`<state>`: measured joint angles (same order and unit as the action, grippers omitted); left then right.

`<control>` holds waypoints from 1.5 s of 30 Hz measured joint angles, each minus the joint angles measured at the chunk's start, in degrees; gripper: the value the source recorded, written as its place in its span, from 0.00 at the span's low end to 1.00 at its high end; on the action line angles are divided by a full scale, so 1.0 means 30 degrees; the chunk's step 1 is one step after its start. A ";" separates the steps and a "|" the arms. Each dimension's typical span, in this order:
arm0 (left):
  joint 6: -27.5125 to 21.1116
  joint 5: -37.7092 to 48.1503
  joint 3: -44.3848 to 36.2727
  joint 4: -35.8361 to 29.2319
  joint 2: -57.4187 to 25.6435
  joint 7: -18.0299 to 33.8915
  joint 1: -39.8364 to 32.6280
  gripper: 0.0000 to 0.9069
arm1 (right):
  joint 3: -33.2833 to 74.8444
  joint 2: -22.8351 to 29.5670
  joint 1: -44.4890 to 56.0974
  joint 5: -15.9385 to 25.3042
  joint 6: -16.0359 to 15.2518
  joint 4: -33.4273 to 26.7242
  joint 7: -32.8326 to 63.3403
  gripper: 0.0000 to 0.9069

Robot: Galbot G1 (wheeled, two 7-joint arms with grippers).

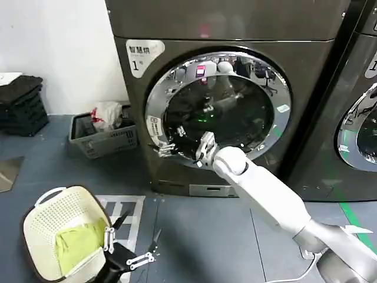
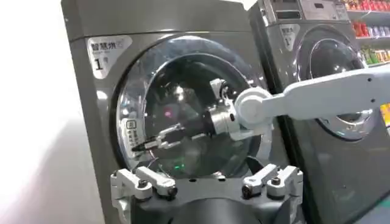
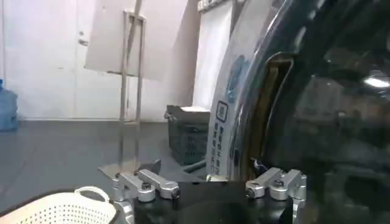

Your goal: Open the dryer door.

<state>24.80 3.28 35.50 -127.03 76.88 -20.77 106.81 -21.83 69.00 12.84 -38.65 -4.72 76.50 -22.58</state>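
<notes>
The dark grey front-loading dryer (image 1: 235,88) stands against the white wall, and its large round dryer door (image 1: 218,109), wide shiny chrome rim around dark tinted glass, takes up nearly the whole front, still lying against the machine in the head view. The right wrist view adds what the head view lacks: a dark gap running along the rim's edge (image 3: 268,109), so the door may be slightly off its seat there, though this cannot be settled. The left wrist view shows the neighbouring grey machine (image 2: 329,73) with its own chrome-rimmed door beside the dryer. The white right arm (image 1: 265,188) reaches up across the floor, and the right gripper (image 1: 165,148) sits at the lower left of the chrome rim, its fingers spread wide apart at the rim's edge (image 2: 146,144); contact cannot be judged. The left gripper (image 1: 126,244) hangs low near the floor, fingers wide apart, beside a cream perforated plastic basket (image 1: 44,221) holding a yellow-green cloth (image 1: 76,244). A grey crate (image 1: 103,138) stands by the wall.
</notes>
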 joint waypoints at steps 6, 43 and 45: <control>-0.0017 0.0113 0.0043 0.0015 -0.0013 -0.0011 -0.0049 1.00 | -0.0159 0.0100 -0.0130 0.0000 0.0084 -0.0137 -0.0427 1.00; -0.2408 0.4779 0.2812 0.1724 -0.1590 -0.0955 -0.3043 1.00 | 0.0326 -0.2944 0.2053 -0.2046 -0.0053 0.4984 -0.3621 1.00; -0.2861 0.5197 0.3161 0.1979 -0.1850 -0.1185 -0.3532 1.00 | 0.0472 -0.3235 0.2254 -0.2129 -0.0054 0.5462 -0.3721 1.00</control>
<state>16.22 18.87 44.98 -121.10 71.33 -24.32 96.22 -20.41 59.30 19.61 -45.03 -4.88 92.89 -33.74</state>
